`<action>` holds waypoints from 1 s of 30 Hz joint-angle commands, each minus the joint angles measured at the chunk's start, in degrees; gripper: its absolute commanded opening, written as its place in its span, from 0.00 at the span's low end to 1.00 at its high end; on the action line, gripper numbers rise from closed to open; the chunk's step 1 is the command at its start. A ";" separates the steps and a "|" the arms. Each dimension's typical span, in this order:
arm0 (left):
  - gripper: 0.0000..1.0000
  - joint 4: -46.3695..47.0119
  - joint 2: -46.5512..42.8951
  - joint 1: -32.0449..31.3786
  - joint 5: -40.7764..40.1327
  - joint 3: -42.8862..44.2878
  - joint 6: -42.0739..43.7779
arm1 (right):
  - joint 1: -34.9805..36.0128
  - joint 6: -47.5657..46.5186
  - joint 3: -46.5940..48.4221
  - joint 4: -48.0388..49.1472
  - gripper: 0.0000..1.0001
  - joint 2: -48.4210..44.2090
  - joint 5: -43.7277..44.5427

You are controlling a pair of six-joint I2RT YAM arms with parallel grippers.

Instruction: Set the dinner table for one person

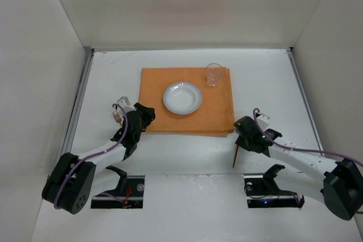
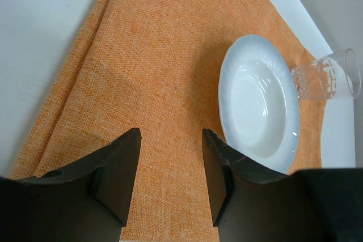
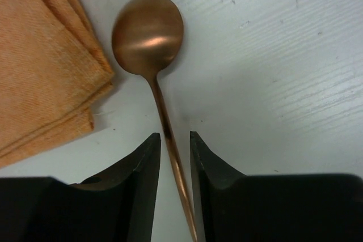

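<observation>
The white dinner table (image 1: 266,83) carries an orange cloth mat (image 1: 156,92) with a white plate (image 1: 182,97) at its middle and a clear glass (image 1: 213,75) upright at its far right corner. A copper spoon (image 3: 147,35) lies on the bare table just off the mat's near right corner (image 3: 51,83), bowl pointing away. My right gripper (image 3: 174,135) stands slightly open astride the spoon's handle (image 1: 235,157), with gaps showing beside it. My left gripper (image 2: 171,131) is open and empty over the mat (image 2: 153,72), left of the plate (image 2: 258,103) and glass (image 2: 329,75).
Thin metal rails run along the table's left edge (image 1: 79,100) and right edge (image 1: 303,100). White walls close in the back and both sides. Two dark fixtures sit at the near edge by the arm bases (image 1: 119,188) (image 1: 272,188).
</observation>
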 commanded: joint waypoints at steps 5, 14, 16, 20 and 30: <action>0.45 2.77 -1.58 0.93 0.07 -0.55 -0.51 | 1.83 -2.25 3.90 0.45 0.29 7.22 -2.30; 0.45 2.86 -1.32 1.47 0.34 -0.55 -0.60 | 1.83 -5.59 6.10 -1.89 0.08 8.30 -1.00; 0.45 2.86 -0.44 1.64 0.51 -0.38 -0.60 | 1.83 -5.34 6.98 -4.46 0.08 6.71 0.86; 0.45 2.86 0.09 1.91 1.39 -0.12 -1.04 | 1.83 -7.87 11.28 -10.08 0.07 5.48 3.93; 0.45 3.04 0.00 2.61 1.74 -0.47 -1.48 | 1.83 -24.22 27.45 3.25 0.07 15.38 -0.18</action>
